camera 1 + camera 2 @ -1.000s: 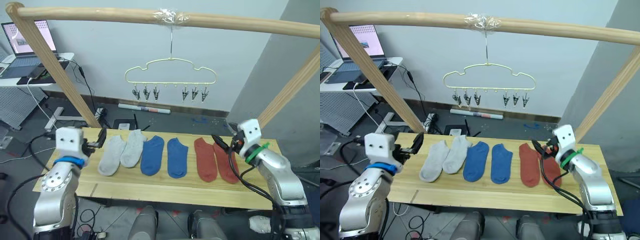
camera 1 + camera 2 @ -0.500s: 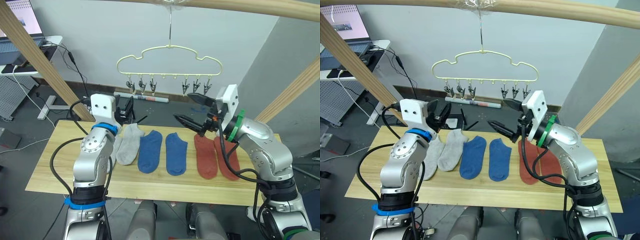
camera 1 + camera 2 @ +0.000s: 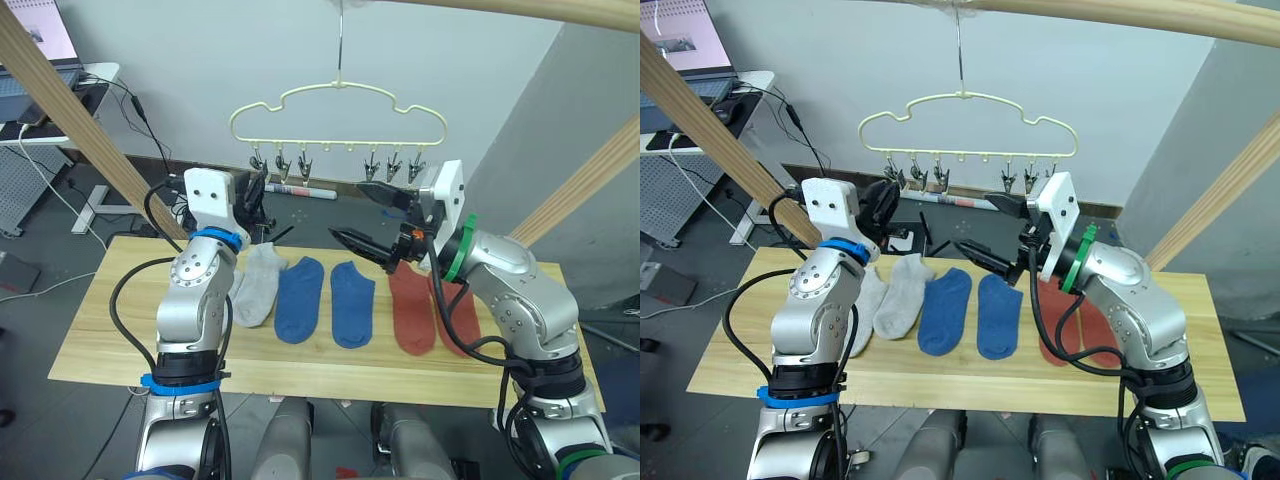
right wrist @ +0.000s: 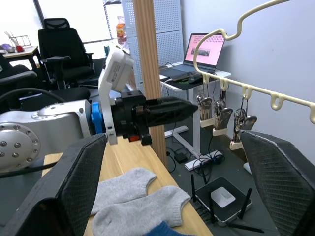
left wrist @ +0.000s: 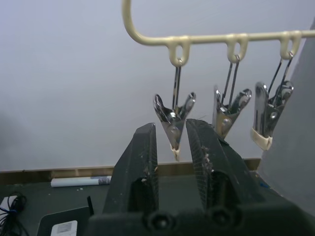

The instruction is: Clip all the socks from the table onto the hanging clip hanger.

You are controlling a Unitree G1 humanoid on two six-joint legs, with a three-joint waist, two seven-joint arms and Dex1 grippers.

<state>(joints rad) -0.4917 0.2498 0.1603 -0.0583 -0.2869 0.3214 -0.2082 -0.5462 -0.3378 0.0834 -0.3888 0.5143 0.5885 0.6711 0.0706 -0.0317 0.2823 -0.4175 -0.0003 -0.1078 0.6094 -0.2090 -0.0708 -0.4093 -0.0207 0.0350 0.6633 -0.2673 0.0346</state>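
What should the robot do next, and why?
Probably open the left gripper a little and bring it onto the end clip. All six socks lie on the light wooden table, while the left gripper waits at the end metal clip of the pale yellow wire hanger.

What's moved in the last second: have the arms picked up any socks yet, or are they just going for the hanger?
No sock picked up. Both arms rose from the table's ends toward the thin pale yellow wire clip hanger. The left gripper now has its black fingers either side of the end metal clip, not clamped. The right gripper hangs wide open, holding nothing. All six ankle socks, grey, blue and rust red, lie unmoved on the light wooden table.
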